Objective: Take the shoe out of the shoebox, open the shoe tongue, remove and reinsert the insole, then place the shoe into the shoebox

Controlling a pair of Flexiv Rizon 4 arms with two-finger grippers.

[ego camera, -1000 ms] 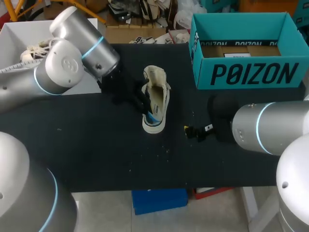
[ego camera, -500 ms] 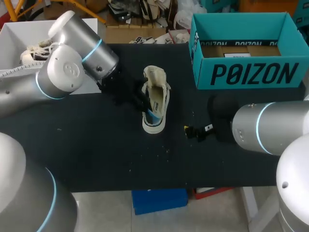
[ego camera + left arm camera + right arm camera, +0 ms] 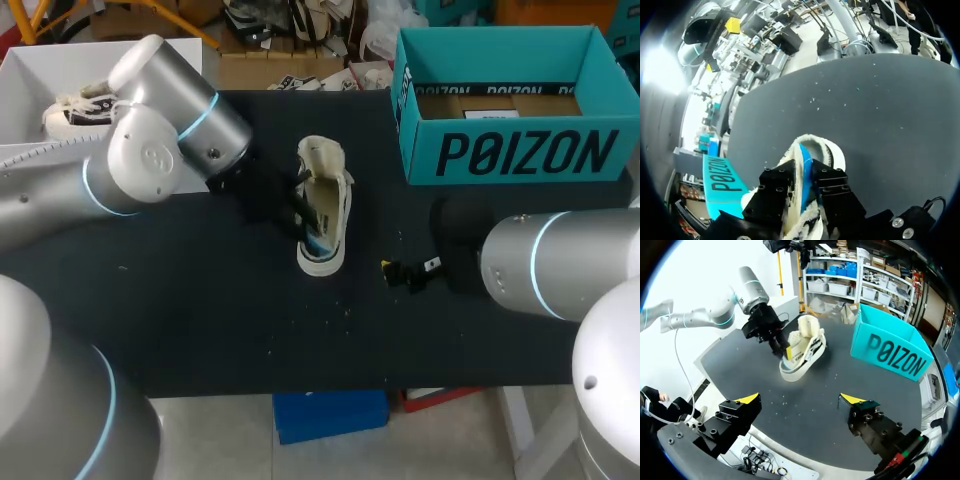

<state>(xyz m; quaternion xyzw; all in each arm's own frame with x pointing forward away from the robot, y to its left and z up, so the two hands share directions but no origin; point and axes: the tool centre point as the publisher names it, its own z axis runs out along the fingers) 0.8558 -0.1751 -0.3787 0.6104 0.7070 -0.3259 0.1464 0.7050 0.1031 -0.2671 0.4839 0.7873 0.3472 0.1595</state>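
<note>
The shoe [image 3: 338, 200] is a pale sneaker standing upright on its sole on the dark tabletop [image 3: 200, 320], out of the box, with its opening turned up and a blue insole [image 3: 316, 240] showing inside. In the left wrist view the shoe [image 3: 816, 146] runs away from the camera, and the insole, pale on one face and blue on the other, stands between the two black fingers [image 3: 776, 184]. The left tool [image 3: 300, 215] is closed on the insole, one finger on each side of it. It comes at the shoe from the side away from the shoebox. In the right wrist view the same tool [image 3: 782, 347] shows one yellow tip at the shoe's [image 3: 802, 352] rim. The teal shoebox [image 3: 510, 150] stands open, well apart from the shoe and farther back on the tabletop, with a cardboard floor visible inside. The right tool [image 3: 405, 270] hangs near the shoe on the shoebox side and closer to the front edge. Its fingers are spread wide with nothing between them [image 3: 800, 402], and the shoe lies ahead of them. A few pale specks [image 3: 340, 305] dot the tabletop just in front of the shoe.
</note>
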